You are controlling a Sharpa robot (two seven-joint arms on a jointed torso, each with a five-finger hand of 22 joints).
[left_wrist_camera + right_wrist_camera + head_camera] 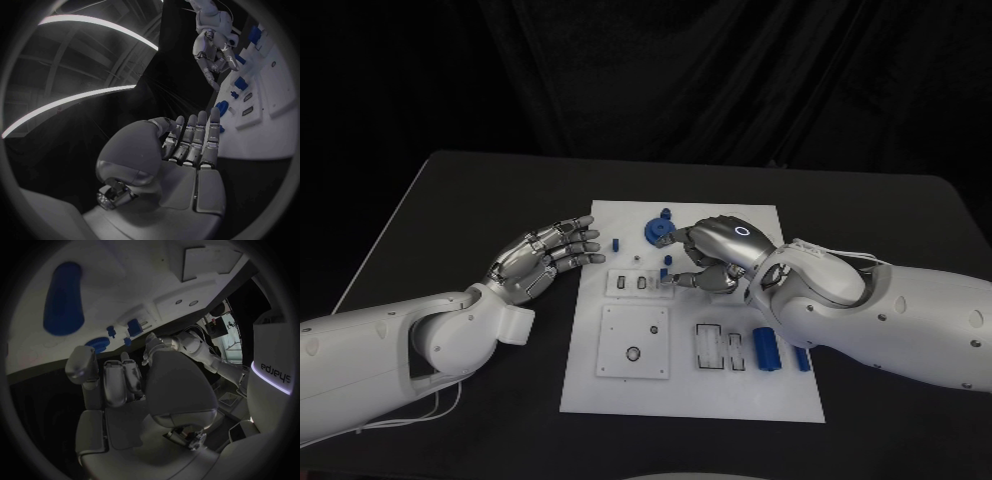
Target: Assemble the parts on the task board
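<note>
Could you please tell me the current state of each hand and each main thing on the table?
Left hand: open, fingers apart, at the board's left edge, holding nothing.
Right hand: curled over the board's upper middle; whether it holds a part cannot be told.
Board: flat on the table.
Blue disc: on the board, beside the right hand's fingers.
Blue cylinder: lying on the board's right side, untouched.

A black table (459, 200) is seen against a dark backdrop. A white task board (689, 395) is laid flat on its middle, long side running away from the robot. The board is set a little nearer the table's right side than the left. Bare black surface is left all around the board, with the widest stretch on the left.
</note>
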